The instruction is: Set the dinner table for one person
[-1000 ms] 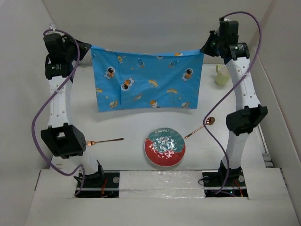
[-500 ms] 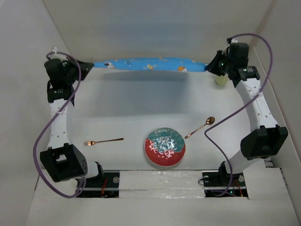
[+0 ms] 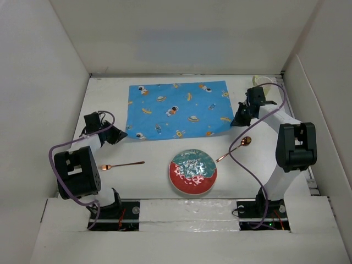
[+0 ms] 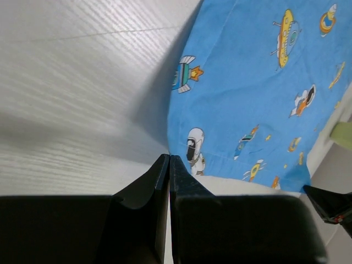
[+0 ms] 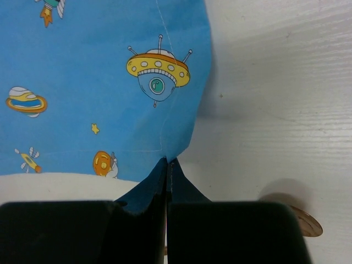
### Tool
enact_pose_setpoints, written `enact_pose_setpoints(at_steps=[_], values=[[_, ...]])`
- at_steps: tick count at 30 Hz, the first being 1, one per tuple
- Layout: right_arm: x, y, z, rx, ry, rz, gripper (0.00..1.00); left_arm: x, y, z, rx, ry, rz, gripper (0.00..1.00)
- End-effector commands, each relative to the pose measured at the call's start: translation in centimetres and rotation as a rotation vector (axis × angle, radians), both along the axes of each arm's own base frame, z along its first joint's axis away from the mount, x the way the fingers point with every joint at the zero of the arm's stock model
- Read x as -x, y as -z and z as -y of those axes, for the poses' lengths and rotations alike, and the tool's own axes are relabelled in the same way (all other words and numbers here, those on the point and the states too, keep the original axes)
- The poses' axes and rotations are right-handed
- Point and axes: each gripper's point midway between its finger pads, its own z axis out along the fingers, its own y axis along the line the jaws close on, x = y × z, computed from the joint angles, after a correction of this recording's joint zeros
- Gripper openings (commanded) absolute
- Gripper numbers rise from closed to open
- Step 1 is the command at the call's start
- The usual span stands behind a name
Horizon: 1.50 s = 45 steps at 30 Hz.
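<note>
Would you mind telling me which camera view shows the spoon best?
The top external view: the whole spoon lies in sight right of the plate. The right wrist view catches only the edge of its bowl; the left wrist view shows none of it.

The white dinner table is carrying five things. A round red-and-teal plate is sitting close to its near edge. A copper-coloured fork is lying well to the left of the plate, tines pointing away from it. A matching spoon is lying just right of the plate, angled, its bowl at the farther end. Beyond the plate a blue placemat printed with astronauts and saucers is lying spread out. Far beyond the plate to the right, a pale cup is standing.
</note>
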Motion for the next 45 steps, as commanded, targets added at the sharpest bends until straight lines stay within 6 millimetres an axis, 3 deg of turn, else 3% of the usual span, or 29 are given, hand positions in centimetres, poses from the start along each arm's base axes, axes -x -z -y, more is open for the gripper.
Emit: enact_pose_setpoints(at_steps=[1, 12, 16, 24, 25, 27, 28, 29, 30, 34, 35, 36, 37, 38, 41, 42, 43, 45], values=[[-0.8, -1.1, 0.2, -0.008, 0.011, 0.08, 0.0, 0.1, -1.5, -0.7, -0.077, 0.028, 0.085, 0.0], [5.0, 0.1, 1.0, 0.028, 0.01, 0.017, 0.0, 5.5, -0.1, -1.7, -0.21, 0.032, -0.027, 0.0], [6.7, 0.3, 1.1, 0.034, -0.001, 0.0, 0.0, 5.9, -0.1, -1.8, -0.216, 0.031, -0.042, 0.0], [8.1, 1.5, 1.1, 0.033, -0.006, -0.036, 0.0, 6.4, 0.0, -1.5, -0.193, 0.033, -0.083, 0.0], [8.0, 1.5, 1.1, 0.032, -0.007, -0.036, 0.03, 6.4, 0.1, -1.5, -0.193, 0.033, -0.089, 0.0], [7.9, 1.2, 0.9, 0.039, -0.014, -0.031, 0.2, 6.3, 0.1, -1.5, -0.193, 0.043, -0.098, 0.02], [7.9, 1.0, 1.0, 0.041, -0.014, -0.026, 0.28, 6.2, 0.0, -1.4, -0.19, 0.05, -0.1, 0.16], [7.8, 0.5, 0.9, 0.038, -0.015, -0.013, 0.4, 5.9, -0.4, -1.5, -0.191, 0.054, -0.087, 0.21], [7.6, -0.6, 0.8, 0.035, -0.017, 0.002, 0.49, 5.3, -1.6, -1.5, -0.194, 0.053, -0.055, 0.34], [8.1, -3.6, -0.6, 0.018, -0.061, 0.072, 0.51, 4.4, -3.7, -1.6, -0.201, 0.048, -0.002, 0.41], [8.4, -4.3, -1.1, 0.011, -0.082, 0.092, 0.46, 4.1, -4.4, -1.3, -0.202, 0.055, 0.016, 0.41], [8.9, -4.4, -1.6, 0.006, -0.117, 0.106, 0.21, 3.4, -5.6, -1.1, -0.212, 0.066, 0.049, 0.4], [9.8, -4.9, -3.6, -0.049, -0.196, 0.119, 0.06, 3.0, -6.4, -0.8, -0.22, 0.077, 0.072, 0.37], [10.1, -5.3, -4.5, -0.073, -0.239, 0.143, 0.0, 2.6, -7.1, 0.1, -0.224, 0.106, 0.099, 0.31], [11.7, -4.4, -7.7, -0.154, -0.376, 0.14, 0.0, 0.9, -11.3, 2.1, -0.217, 0.167, 0.246, 0.05], [12.1, -3.6, -8.3, -0.17, -0.399, 0.108, 0.01, 0.6, -12.4, 3.6, -0.217, 0.209, 0.283, 0.0], [12.4, -3.5, -9.2, -0.206, -0.437, 0.098, 0.22, 0.0, -14.1, 4.4, -0.223, 0.229, 0.328, 0.0], [12.8, -2.6, -10.5, -0.217, -0.482, 0.07, 0.42, -0.3, -15.9, 7.2, -0.229, 0.301, 0.385, 0.0]])
